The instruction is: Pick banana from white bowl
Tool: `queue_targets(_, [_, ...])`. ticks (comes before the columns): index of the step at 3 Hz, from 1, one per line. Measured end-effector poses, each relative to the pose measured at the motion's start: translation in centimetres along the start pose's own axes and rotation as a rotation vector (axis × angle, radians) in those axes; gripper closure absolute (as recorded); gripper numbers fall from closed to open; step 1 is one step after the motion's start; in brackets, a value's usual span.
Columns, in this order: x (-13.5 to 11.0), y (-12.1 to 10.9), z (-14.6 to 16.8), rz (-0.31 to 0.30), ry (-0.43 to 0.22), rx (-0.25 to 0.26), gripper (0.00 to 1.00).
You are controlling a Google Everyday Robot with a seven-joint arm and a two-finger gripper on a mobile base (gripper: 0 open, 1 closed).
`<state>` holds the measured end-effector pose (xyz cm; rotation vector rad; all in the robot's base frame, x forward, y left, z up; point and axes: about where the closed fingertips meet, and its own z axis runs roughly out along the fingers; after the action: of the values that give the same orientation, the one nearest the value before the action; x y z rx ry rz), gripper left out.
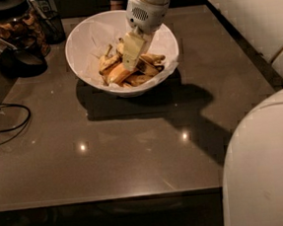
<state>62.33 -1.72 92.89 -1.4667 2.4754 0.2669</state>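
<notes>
Inside the white bowl (83, 45), in the single camera view, my end effector (129, 65) points down into the pile of fruit at the bowl's middle. It is about half open, but I cannot tell whether it has hold of anything. The banana (148, 65), dull and brown-blotched, lies in the bowl just right of the tip. I judge it soft, light and easily bruised, with skin that may slip or split, so a gentle hold across its middle seems best. The bowl sits on a dark, glossy tabletop (135, 155). Left of the bowl stand a snack jar (12, 24) and a loose cable (14, 127).
</notes>
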Motion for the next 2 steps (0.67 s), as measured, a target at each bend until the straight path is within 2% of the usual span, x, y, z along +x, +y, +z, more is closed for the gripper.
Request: queue_targets(2, [-0.05, -0.62, -0.09, -0.003, 0.002, 0.013, 0.40])
